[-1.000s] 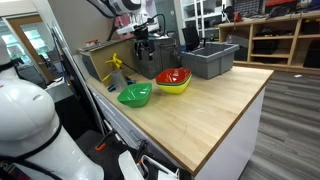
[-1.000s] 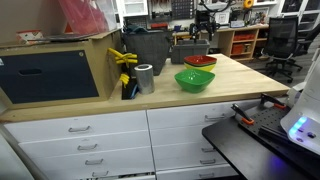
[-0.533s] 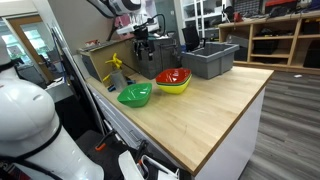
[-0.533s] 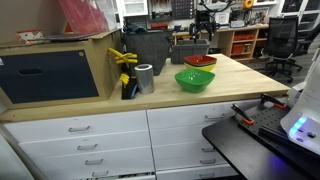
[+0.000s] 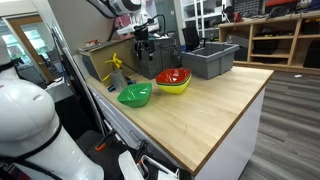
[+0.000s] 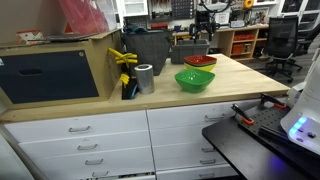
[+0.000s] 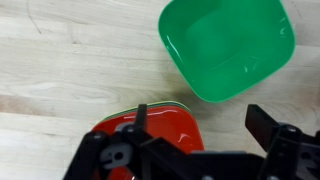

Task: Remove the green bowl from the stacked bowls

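Wrist view: gripper was wide open w/ nothing in it, fingers spread above the red bowl. Green bowl lay upright on the bare table, beside the red bowl but apart from it, a strip of wood showing between the rims. So the green bowl looked already out of the stack, which prob. explains the empty jaws: it had been let go and the job seemed near done

In an exterior view the gripper hung well above the table, up behind the bowls, touching nothing. Green bowl sat alone near the table's edge, just beside the stack: red bowl nested in the yellow bowl. Set down that close, it prob. needed only a short lift & a sideways move. Grey bin stood further back, apart from the bowls

In an exterior view across the drawers, the gripper was small & partly lost in the clutter behind, so its opening couldn't be read there. Green bowl sat in front of the red bowl w/ a gap between; the yellow one showed as a band under the red. Nothing looked tilted or likely to tip
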{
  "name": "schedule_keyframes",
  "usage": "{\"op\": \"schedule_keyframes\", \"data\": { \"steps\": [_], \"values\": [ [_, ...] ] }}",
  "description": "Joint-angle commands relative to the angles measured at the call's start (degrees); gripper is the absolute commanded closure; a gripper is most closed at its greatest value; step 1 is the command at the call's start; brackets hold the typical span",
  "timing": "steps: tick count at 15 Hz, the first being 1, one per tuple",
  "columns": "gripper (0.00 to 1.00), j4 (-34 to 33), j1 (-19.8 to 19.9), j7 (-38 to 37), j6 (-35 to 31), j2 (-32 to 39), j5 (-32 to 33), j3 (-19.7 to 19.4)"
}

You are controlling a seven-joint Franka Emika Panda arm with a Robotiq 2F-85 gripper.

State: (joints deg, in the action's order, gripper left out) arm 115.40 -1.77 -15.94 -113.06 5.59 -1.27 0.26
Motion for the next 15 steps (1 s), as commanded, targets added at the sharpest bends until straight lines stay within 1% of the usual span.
{"op": "schedule_keyframes", "data": {
  "steps": [1,5,6,9,11,15],
  "values": [
    [0.0,0.19,0.33,1.56,-1.54,-0.03,1.04,-0.18],
    [0.0,-0.17,0.93,3.18,-2.95,0.2,2.72,-0.58],
    [0.0,-0.28,0.88,3.12,-4.32,1.16,3.18,-0.45],
    [0.0,-0.49,1.65,6.45,-6.27,1.94,3.62,-0.81],
    [0.0,-0.81,2.63,11.29,-6.34,2.06,3.35,-1.19],
    [0.0,-1.76,5.08,23.15,-1.99,-0.13,2.58,-2.49]
  ]
}}
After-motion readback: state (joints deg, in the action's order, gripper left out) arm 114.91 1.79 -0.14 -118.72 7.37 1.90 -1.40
